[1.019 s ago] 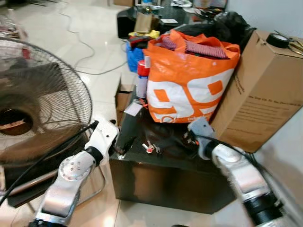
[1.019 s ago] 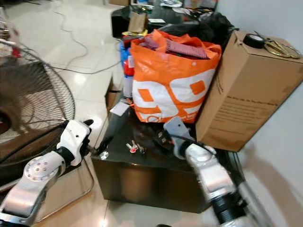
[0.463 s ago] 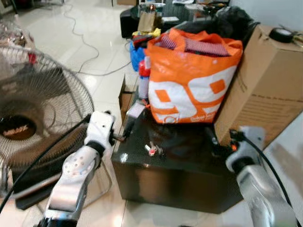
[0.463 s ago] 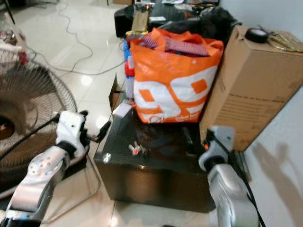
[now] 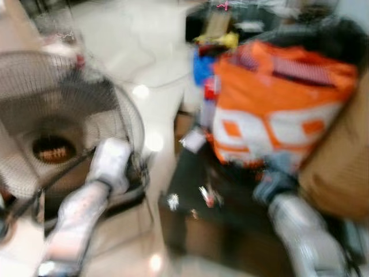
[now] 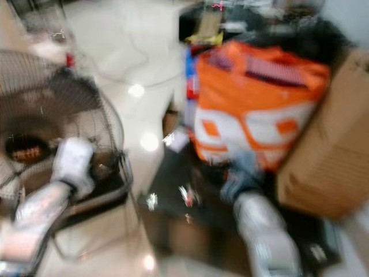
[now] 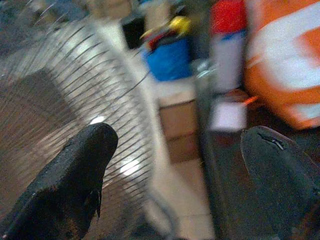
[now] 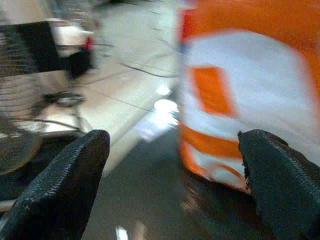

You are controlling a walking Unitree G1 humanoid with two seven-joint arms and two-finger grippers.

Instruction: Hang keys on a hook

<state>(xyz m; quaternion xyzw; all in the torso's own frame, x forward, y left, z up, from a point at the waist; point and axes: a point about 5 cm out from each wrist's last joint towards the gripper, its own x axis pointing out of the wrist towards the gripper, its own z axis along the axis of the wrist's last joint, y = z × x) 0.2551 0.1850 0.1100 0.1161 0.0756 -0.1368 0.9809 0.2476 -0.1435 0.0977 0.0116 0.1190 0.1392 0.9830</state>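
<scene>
Both grippers are spread wide and hold nothing. Right gripper (image 8: 175, 185) hovers over a glossy black box (image 5: 230, 202), before a shiny orange bag (image 5: 277, 109). Left gripper (image 7: 180, 180) sits by a wire fan (image 5: 52, 127). Blurred keys (image 5: 207, 196) lie at the box's nine o'clock.

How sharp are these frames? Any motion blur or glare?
Both eye views: heavy motion blur; the keys are a smear, with glare spots on the floor. Left wrist view: fan and orange bag soft. Right wrist view: background streaked; fingers sharper.
</scene>
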